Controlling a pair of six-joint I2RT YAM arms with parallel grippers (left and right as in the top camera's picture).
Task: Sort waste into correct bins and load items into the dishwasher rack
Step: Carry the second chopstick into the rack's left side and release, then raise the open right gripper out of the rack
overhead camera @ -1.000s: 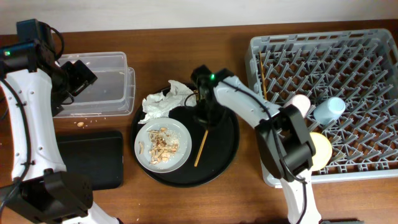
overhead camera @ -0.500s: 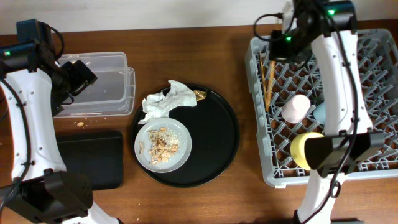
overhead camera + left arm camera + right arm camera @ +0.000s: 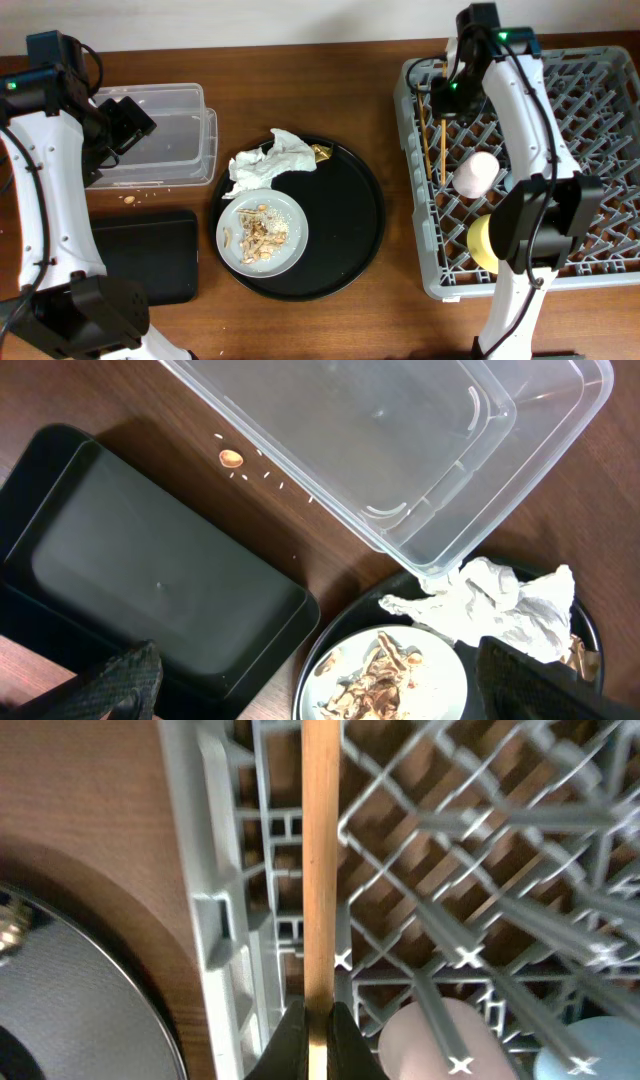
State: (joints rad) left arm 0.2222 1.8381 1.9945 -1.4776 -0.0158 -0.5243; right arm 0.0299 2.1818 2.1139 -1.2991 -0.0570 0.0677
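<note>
My right gripper (image 3: 446,98) (image 3: 318,1012) hangs over the left side of the grey dishwasher rack (image 3: 600,130) (image 3: 228,910), shut on a wooden chopstick (image 3: 320,850) (image 3: 441,150) that lies along the rack's left rows. A pink cup (image 3: 477,172) (image 3: 440,1040) and a yellow bowl (image 3: 482,240) sit in the rack; a light-blue cup (image 3: 600,1055) shows at the edge. My left gripper (image 3: 125,125) (image 3: 325,685) is open above the clear tub (image 3: 160,135) (image 3: 400,440). The pale plate (image 3: 262,235) (image 3: 390,675) carries food scraps, beside the white tissue (image 3: 265,160) (image 3: 490,600) and gold wrapper (image 3: 322,153).
The plate, tissue and wrapper rest on a large round black tray (image 3: 345,230). A shallow black tray (image 3: 145,255) (image 3: 150,570) lies in front of the tub. Crumbs (image 3: 230,457) dot the wood between them.
My right arm has swung from the round black tray over to the rack, taking along the chopstick that lay on the tray. The left arm has stayed still.
</note>
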